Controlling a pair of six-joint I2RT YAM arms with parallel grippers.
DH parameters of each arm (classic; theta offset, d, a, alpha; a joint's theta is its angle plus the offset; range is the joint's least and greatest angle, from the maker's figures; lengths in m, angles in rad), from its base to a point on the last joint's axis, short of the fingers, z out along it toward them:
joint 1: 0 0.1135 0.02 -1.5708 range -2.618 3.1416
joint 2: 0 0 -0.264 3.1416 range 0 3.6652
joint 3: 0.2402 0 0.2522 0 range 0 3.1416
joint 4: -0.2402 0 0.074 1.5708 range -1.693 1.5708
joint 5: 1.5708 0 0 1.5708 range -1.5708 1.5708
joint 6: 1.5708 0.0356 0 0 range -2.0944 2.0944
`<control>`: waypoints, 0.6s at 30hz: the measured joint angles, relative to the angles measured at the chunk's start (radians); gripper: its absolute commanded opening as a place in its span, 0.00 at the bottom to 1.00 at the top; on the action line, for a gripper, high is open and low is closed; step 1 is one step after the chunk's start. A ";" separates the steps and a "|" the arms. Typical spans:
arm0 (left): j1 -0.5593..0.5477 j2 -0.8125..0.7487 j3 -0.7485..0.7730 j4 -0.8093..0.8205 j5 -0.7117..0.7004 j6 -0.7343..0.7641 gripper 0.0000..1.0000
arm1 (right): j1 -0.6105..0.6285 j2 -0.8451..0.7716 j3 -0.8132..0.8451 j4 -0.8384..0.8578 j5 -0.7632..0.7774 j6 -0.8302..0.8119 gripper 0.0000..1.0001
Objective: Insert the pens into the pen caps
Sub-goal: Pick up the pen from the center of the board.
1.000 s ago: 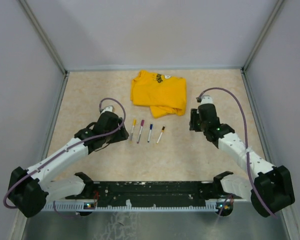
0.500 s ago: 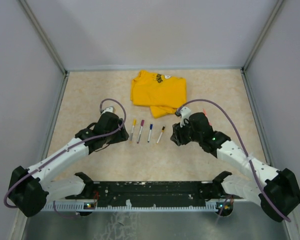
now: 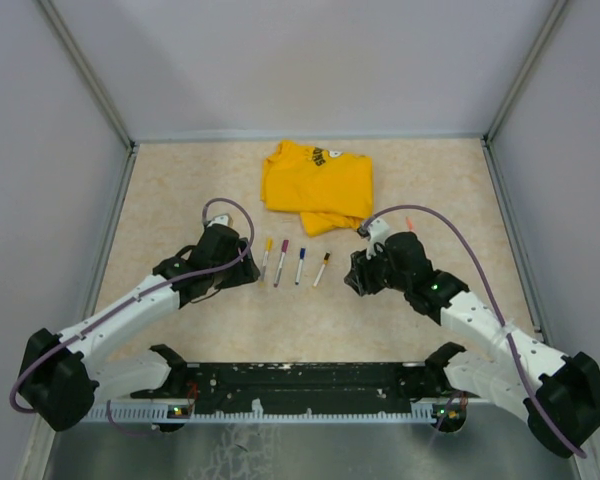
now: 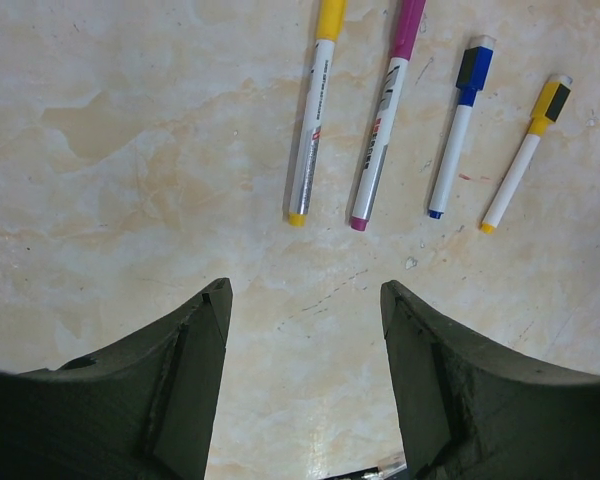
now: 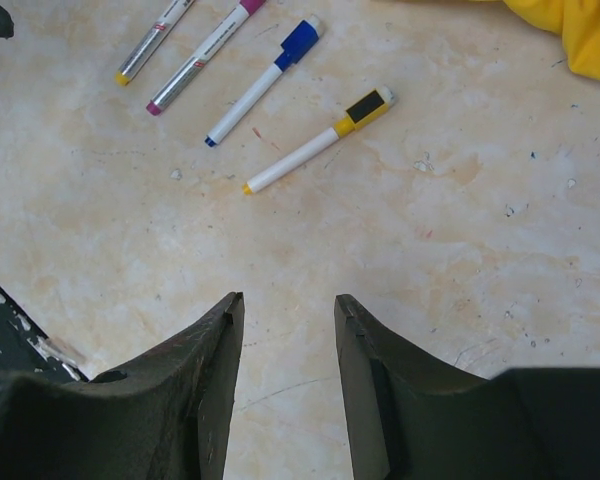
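Plainly, your left gripper and right gripper are hovering with jaws apart, gripping nothing. Between them, slim white-barrelled pens are lying in a row on the marbled beige table: yellow-capped pen, magenta-capped pen, blue-capped pen, short yellow pen. The left wrist view is cutting off the first two caps, and the right wrist view is showing only a corner of the T-shirt.

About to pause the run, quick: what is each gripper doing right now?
Left gripper: open, fingers apart, holding nothing.
Right gripper: open, fingers apart, holding nothing.
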 measured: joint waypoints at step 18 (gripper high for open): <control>0.000 0.010 -0.001 0.002 0.002 -0.002 0.67 | -0.077 0.058 0.069 -0.084 0.285 0.097 0.44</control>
